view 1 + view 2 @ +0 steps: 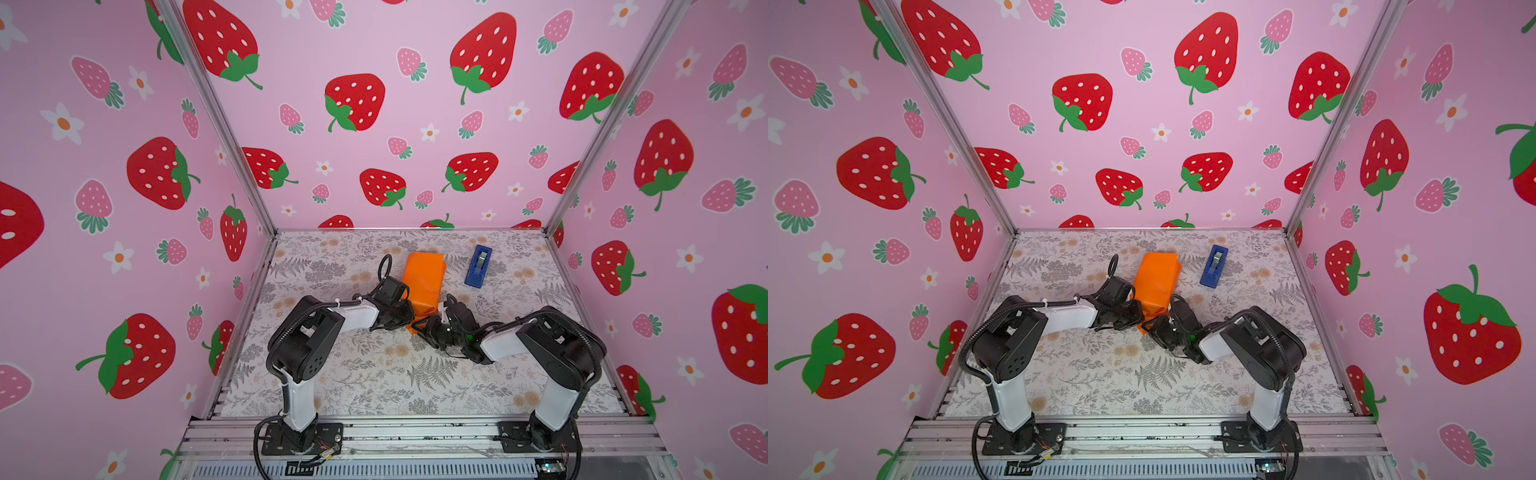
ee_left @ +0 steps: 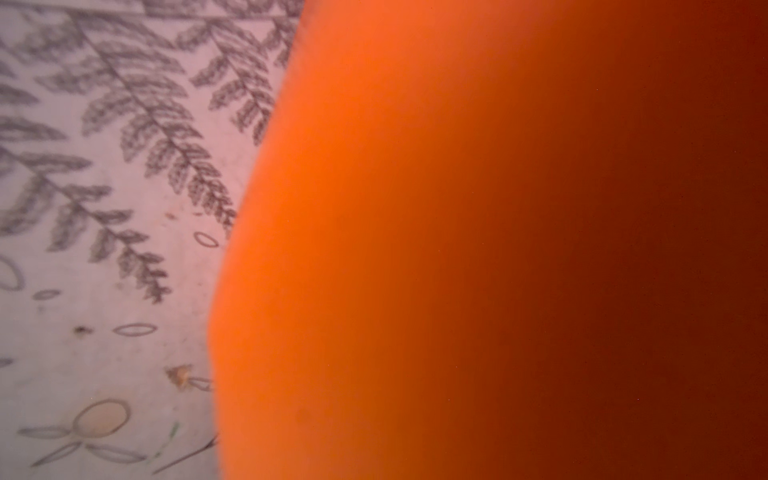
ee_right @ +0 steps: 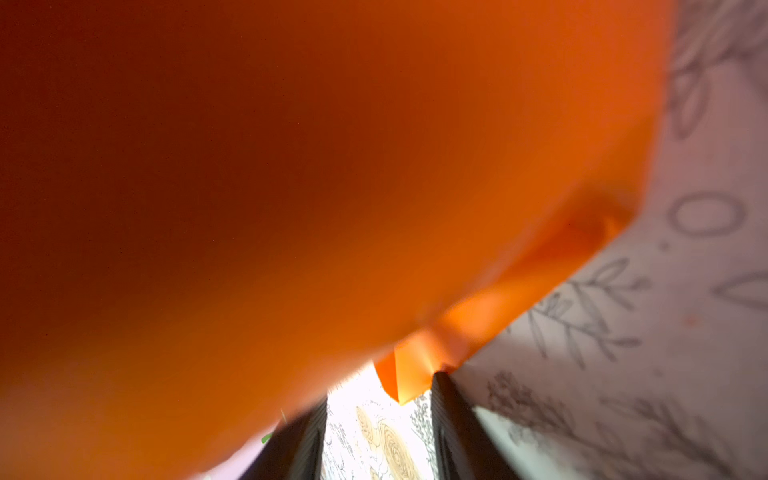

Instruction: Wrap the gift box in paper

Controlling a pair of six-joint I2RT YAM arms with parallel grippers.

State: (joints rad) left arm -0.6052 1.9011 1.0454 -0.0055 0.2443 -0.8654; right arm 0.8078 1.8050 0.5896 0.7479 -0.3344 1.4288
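Plain bright-orange paper point(image 1: 424, 278) wholly covers the gift box, mid grey floral surface point(image 1: 374, 374); left hand point(image 1: 405, 318) closed against its side; right hand point(image 3: 380, 388) open about a loose flap point(image 3: 409, 374); unsecured, that flap may spring open.

Both top views are bright and evenly lit, with soft shadows on the table covering point(image 1: 374, 374) and straight lines bowed toward the edges. Both wrist views are blurred: the paper point(image 2: 457, 249), too close, fades from bright orange into dark brown.
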